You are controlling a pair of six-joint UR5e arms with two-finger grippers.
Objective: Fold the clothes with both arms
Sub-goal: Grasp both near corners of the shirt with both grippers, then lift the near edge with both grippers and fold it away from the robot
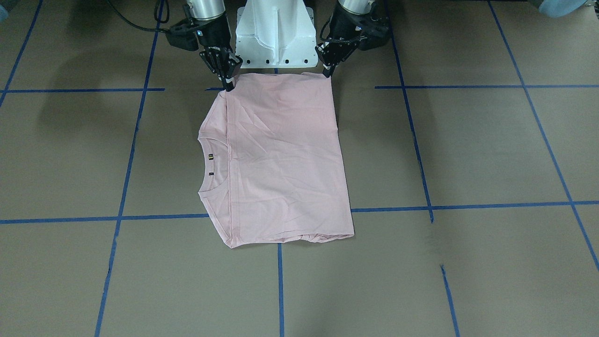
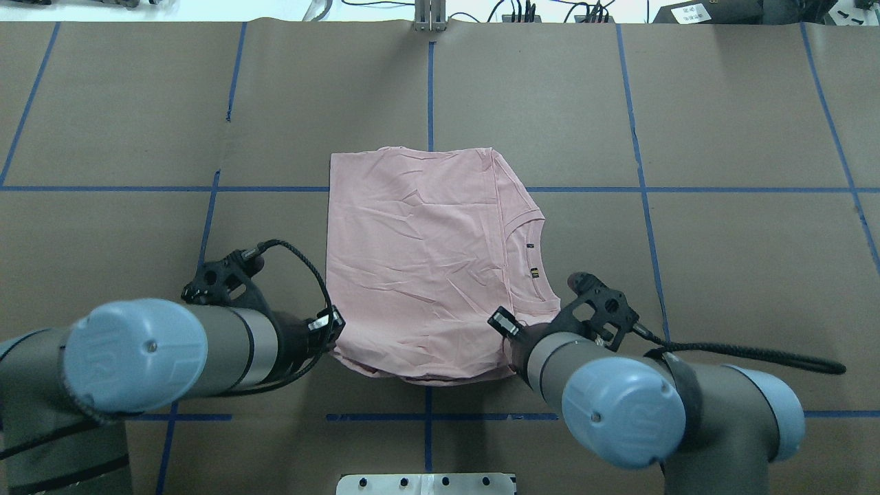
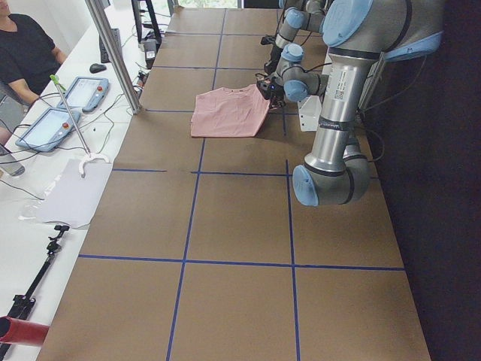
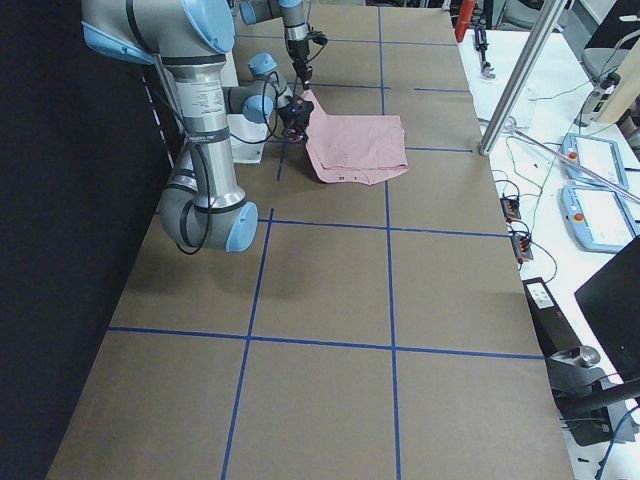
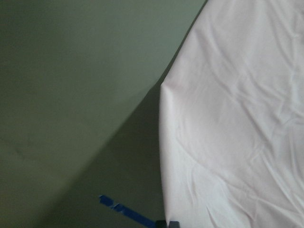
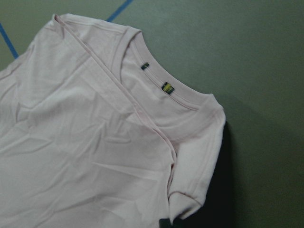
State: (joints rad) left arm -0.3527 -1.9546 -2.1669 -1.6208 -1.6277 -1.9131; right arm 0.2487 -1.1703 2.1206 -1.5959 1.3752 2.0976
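**Item:** pale pink short-sleeved T-shirt (image 1: 281, 159), folded to a rough rectangle with a plain pink face upward. It lies on the brown worktop (image 1: 468, 150) with its base-side edge lifted, just in front of the white pedestal base (image 1: 276, 32) and across the blue tape lines (image 1: 468, 86). The ribbed neckline (image 1: 213, 164) is exposed on the robot's right side, with a small dark-and-yellow label (image 1: 210, 157) inside it.

**Right end effector** (image 1: 228, 84): black, angled downward, fingers pressed together on the shirt's base-side corner at the shoulder end.

**Left end effector** (image 1: 327, 71): black, tilted inward, tips nipping the opposite base-side corner at the hem end.

**Condition:** the edge between the two held corners runs straight. The fabric is lightly creased, and layered folds show along the far edge.
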